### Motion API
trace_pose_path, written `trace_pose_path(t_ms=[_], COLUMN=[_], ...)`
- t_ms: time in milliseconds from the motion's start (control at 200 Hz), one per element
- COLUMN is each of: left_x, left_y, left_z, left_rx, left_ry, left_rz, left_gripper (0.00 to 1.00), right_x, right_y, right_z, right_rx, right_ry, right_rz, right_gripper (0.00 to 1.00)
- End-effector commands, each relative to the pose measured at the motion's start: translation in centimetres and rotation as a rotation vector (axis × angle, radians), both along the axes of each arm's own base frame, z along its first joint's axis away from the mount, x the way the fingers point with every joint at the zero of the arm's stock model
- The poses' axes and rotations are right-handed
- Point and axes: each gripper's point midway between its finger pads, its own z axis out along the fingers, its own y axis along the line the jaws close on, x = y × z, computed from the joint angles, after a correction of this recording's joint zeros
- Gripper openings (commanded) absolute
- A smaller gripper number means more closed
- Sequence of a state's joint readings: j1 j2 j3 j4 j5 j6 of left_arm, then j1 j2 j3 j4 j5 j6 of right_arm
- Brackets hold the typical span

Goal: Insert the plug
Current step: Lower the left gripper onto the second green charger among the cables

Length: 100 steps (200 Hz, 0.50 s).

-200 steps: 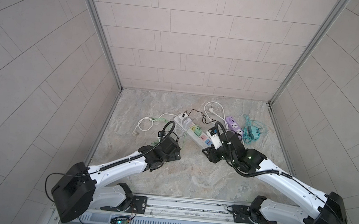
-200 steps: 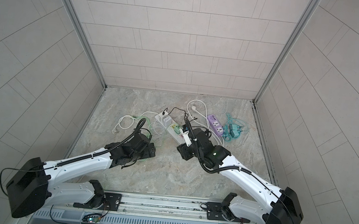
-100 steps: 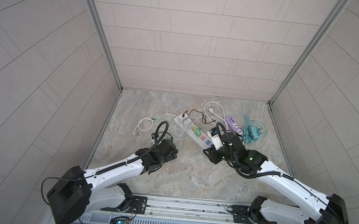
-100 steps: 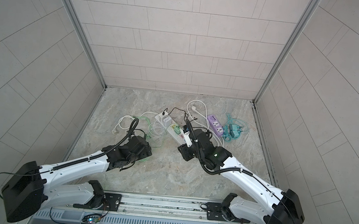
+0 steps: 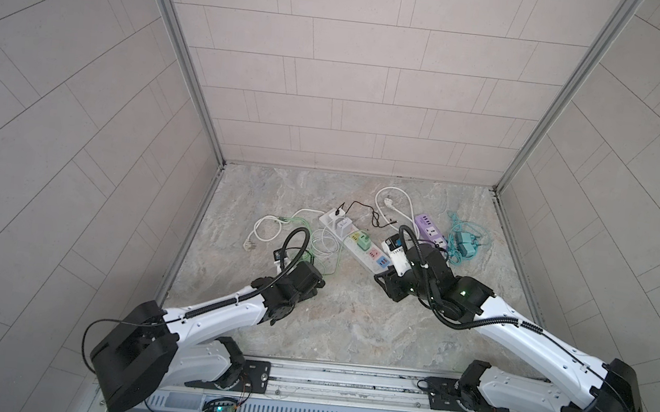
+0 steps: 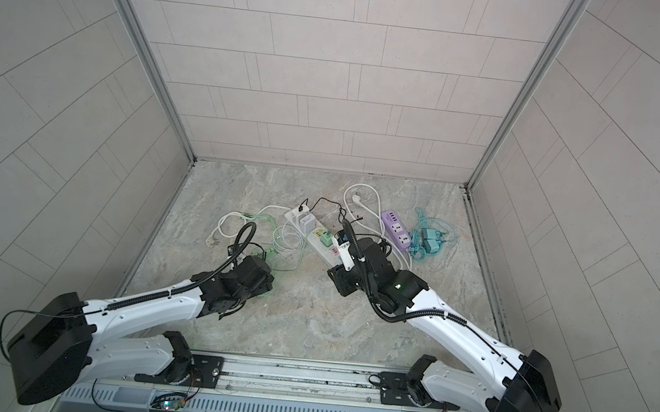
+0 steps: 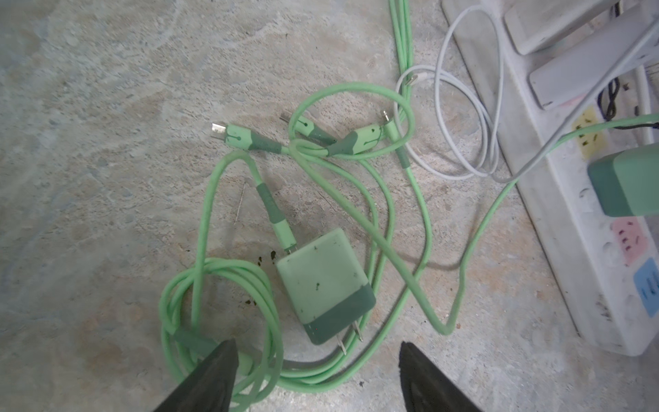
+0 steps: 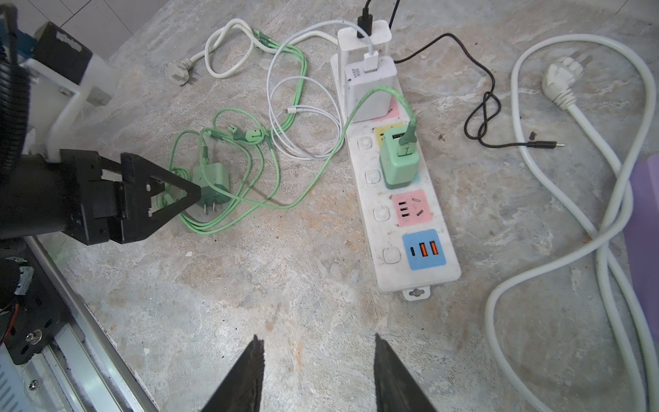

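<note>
- Drawn back since 1 second ago: left gripper, spread, empty, over green charger.
- Right gripper parted, empty.
- Likely light, rigid, slick; pinch 2 side edges.

Plenty of bare grey marble floor in front of the long white power strip, but coiled green cable crowds one side of the loose pale-green charger block, and a thick white cord hems the strip's other side.
</note>
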<state>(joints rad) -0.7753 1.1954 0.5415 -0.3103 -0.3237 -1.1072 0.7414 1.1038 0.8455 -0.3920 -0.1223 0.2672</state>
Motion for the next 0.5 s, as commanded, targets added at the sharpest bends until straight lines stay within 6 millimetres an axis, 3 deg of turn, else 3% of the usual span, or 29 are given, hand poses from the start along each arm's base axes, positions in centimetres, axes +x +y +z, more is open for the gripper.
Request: trace_pose_path(t_ms=[0, 220, 495], left_x=[1.3, 2.1, 2.3], left_y=[-0.8, -1.5, -1.0], left_z=[1.2, 0.8, -0.4], left_rx=[-0.001, -0.001, 0.017], left_ry=[-0.036, -0.032, -0.007], left_rz=[0.007, 0.01, 0.04], left_gripper=[0.75, 0.7, 0.69], right_x=[-0.2, -0.2, -0.3], right_y=[-0.2, -0.2, -0.1], right_z=[0.2, 0.0, 0.1], right_rx=[0.004, 0.001, 0.009], right_ry=[-0.01, -0.006, -0.01], right_rz=[-0.006, -0.004, -0.002], right_gripper=[0.49, 0.49, 0.49])
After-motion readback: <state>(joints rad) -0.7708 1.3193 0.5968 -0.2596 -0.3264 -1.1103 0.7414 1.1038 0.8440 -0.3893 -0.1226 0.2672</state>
